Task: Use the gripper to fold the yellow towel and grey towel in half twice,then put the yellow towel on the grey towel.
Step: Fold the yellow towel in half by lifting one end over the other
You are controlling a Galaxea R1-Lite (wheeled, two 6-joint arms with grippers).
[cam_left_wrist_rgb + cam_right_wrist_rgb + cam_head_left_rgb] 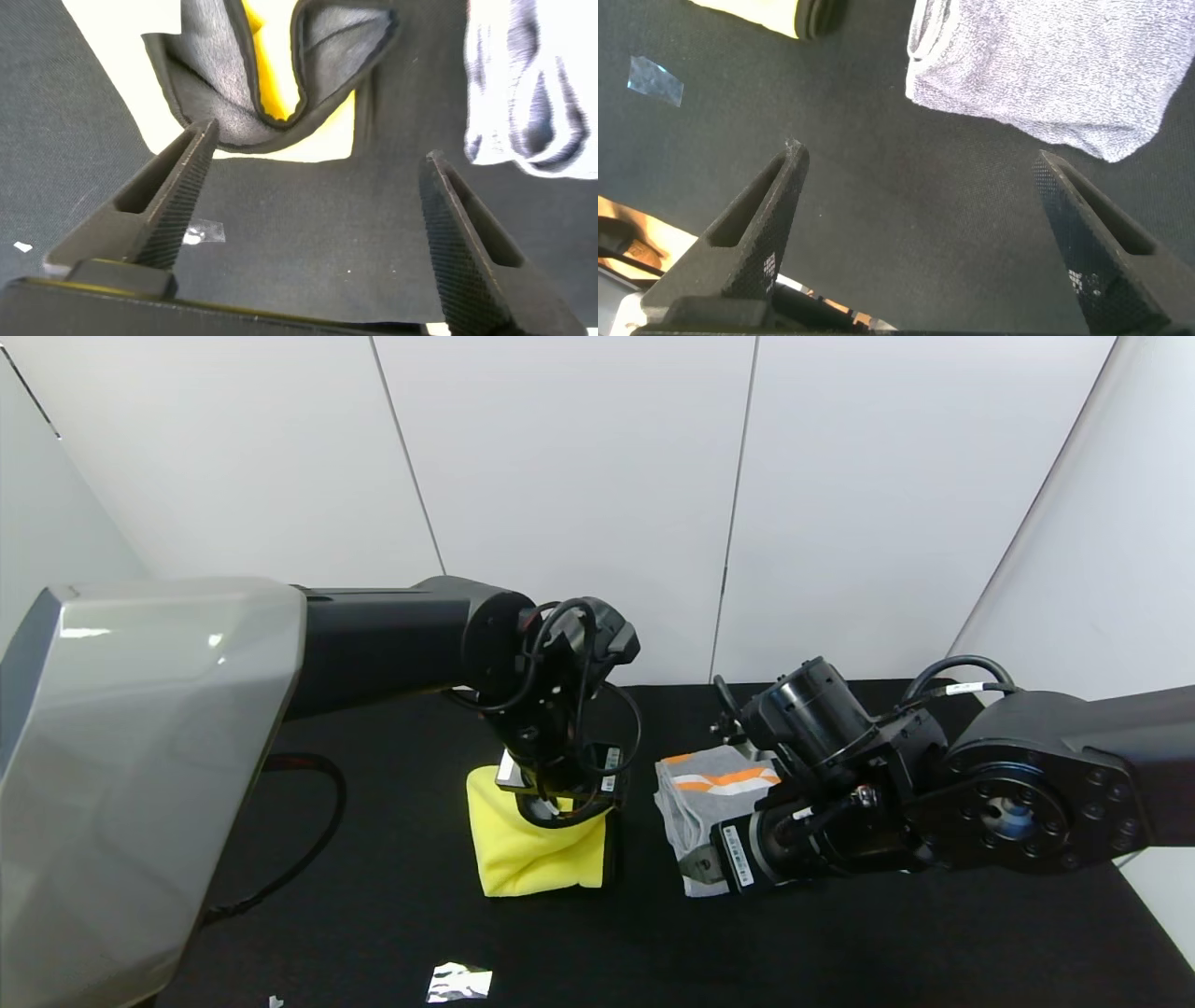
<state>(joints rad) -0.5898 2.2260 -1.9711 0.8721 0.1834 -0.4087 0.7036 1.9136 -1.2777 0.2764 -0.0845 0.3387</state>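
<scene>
The yellow towel (534, 859) lies folded on the black table, left of centre, its black-trimmed layers (266, 84) bunched and partly lifted. My left gripper (320, 145) hangs well above its far part, open, with nothing between the fingers. Neither fingertip (201, 135) touches the towel's fold. The grey towel (705, 784), folded with its orange and white stripes on top, lies to the right. My right gripper (915, 159) is open and empty over bare table beside the grey towel's (1046, 65) near edge. In the head view the right wrist covers part of the grey towel.
A small shiny scrap (459, 982) lies near the table's front edge. The same scrap (656, 79) shows in the right wrist view. White wall panels close the back and sides. Black table (373, 915) stretches around both towels.
</scene>
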